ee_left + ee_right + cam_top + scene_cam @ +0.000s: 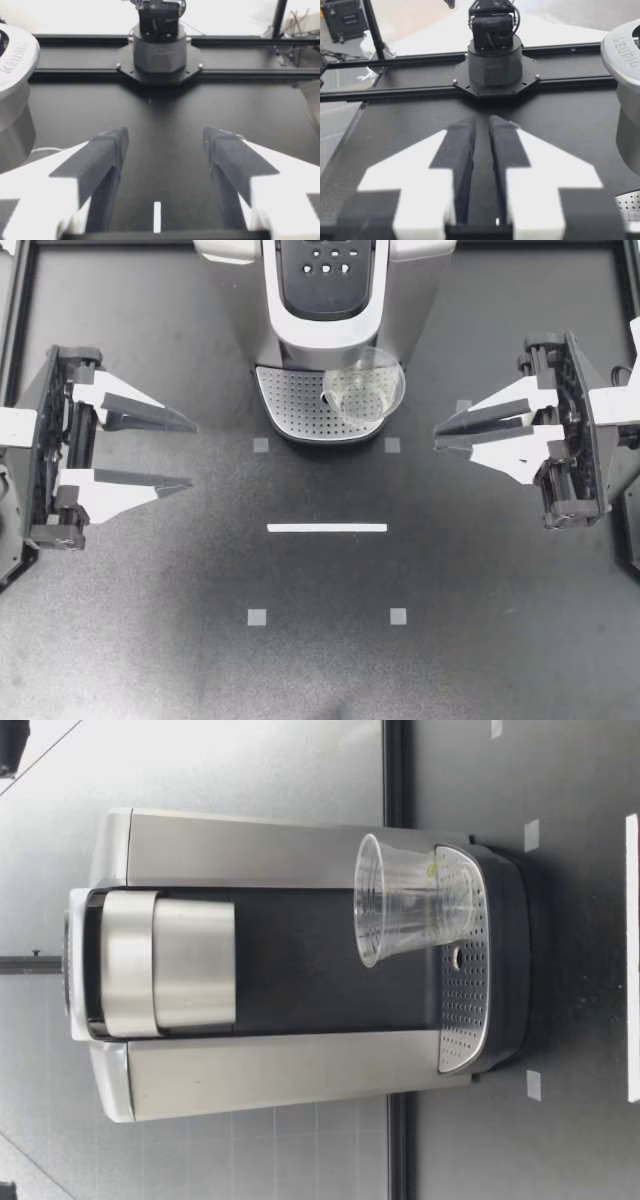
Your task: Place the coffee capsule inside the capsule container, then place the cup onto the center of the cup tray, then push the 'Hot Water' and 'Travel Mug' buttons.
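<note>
Cup (pixel 365 388): stands on the tray (pixel 290 405), right of its middle.
Left claw (pixel 192 454): apart, far left.
Right claw (pixel 436 441): together, far right.

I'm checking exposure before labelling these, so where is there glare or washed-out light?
Top view: the coffee machine has silver shoulders washed out to white; the clear cup shows mainly by rim glints. Left wrist view: everything beyond the table is blown out white. Low view: a bright sheen lies on the coffee machine's steel sides.
</note>
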